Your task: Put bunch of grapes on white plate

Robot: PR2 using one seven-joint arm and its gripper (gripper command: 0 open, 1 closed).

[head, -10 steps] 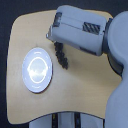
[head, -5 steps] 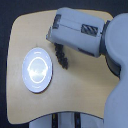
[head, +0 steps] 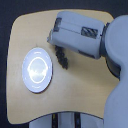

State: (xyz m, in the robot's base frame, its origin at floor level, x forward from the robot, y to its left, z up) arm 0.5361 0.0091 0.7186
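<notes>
The bunch of grapes (head: 62, 57) is a dark, narrow cluster lying on the tan table (head: 85, 85), just to the exterior view's right of the white plate (head: 37, 70). The plate is round and glossy, holds nothing, and sits apart from the grapes by a small gap. My gripper (head: 56, 43) is at the lower left end of the bulky grey arm (head: 80, 32), directly over the upper end of the bunch. The arm's body covers the fingers, so I cannot see whether they are closed on the grapes.
The table has rounded corners and dark floor around it. The robot's grey body (head: 117, 85) fills the exterior view's right side. Its base (head: 65, 121) shows at the bottom edge.
The arm has shifted very slightly over the grapes. The bunch and the plate stay where they were.
</notes>
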